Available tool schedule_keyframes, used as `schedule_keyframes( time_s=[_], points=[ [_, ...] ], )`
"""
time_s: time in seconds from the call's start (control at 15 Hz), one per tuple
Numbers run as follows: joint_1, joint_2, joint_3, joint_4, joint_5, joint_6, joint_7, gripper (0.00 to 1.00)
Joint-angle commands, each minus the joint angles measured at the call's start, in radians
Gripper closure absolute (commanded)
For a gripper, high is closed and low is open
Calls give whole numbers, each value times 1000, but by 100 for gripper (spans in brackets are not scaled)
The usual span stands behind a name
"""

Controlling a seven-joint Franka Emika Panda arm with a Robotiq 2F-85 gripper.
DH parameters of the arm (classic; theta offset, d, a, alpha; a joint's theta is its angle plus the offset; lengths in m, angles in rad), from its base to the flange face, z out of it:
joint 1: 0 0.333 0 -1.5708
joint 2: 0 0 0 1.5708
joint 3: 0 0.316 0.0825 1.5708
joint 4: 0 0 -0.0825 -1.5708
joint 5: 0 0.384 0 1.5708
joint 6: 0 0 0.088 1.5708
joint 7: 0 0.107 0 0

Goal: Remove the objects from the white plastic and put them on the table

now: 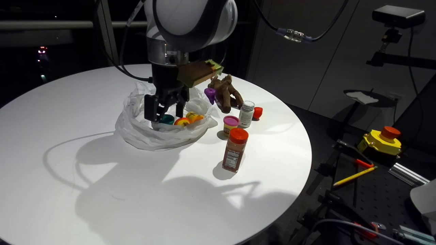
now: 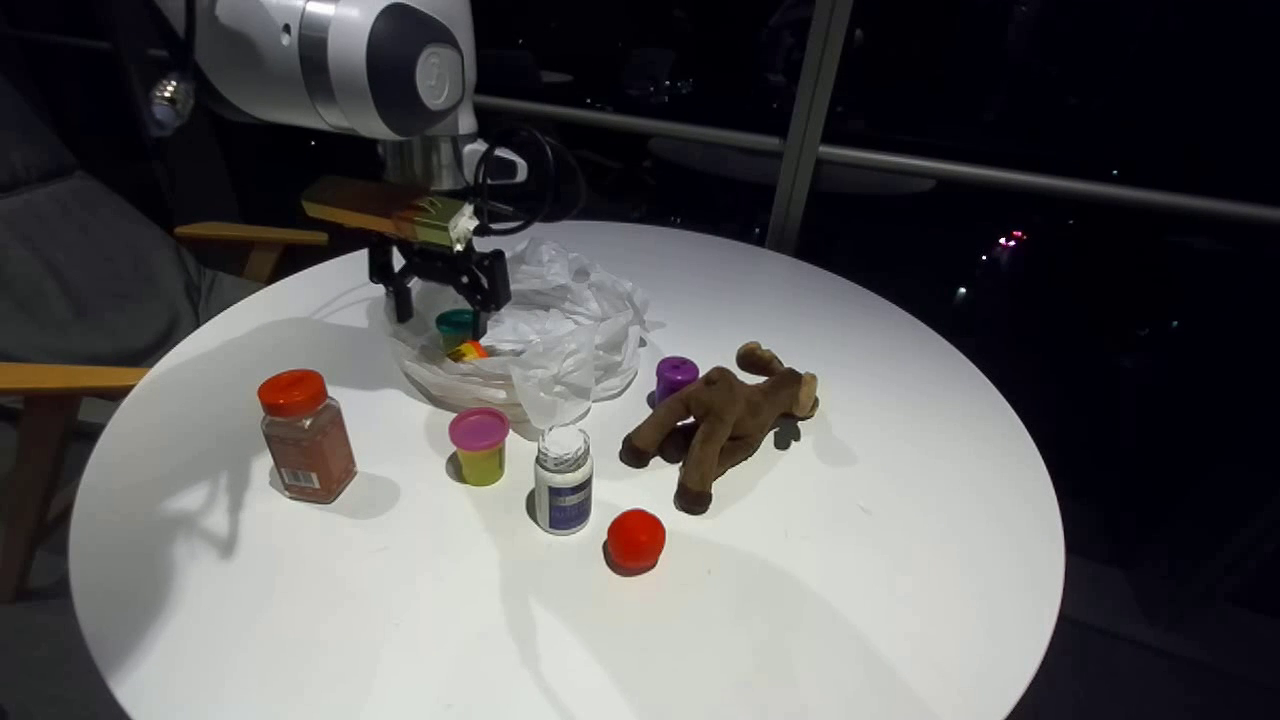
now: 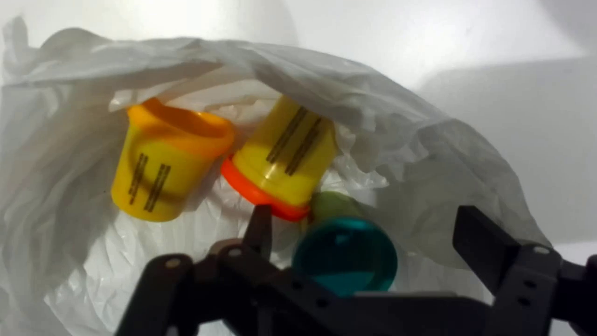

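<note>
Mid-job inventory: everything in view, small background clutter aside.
table: 1, white, centre
bag: 1, white, on table
teal-lidded tub: 1, teal, in bag
orange-topped tub: 1, yellow, in bag
red-rimmed tub: 1, yellow, in bag
pink-lidded tub: 1, yellow, on table
red-capped jar: 1, reddish, on table
bottle: 1, white, on table
round toy: 1, red, on table
plush: 1, brown, on table
small toy: 1, purple, beside plush
chair: 1, grey, beside table
arm: 1, mostly white, over table
end effector: 1, black, open over bag
</note>
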Motion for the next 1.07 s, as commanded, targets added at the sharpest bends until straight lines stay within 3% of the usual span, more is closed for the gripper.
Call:
schedule_keyframes(
  time_s=[0.0, 0.33, 0.47, 0.8, 0.93, 1.0],
  points=[
    [24, 34, -21, 37, -44, 84, -25, 0],
    [34, 52, -33, 38, -75, 118, -31, 0],
    [40, 56, -41, 35, -90, 127, -28, 27],
    [69, 16, -76, 16, -130, 146, -2, 71],
    [88, -21, -91, 5, -140, 134, 16, 82],
    [96, -42, -95, -2, -144, 125, 23, 80]
  ],
)
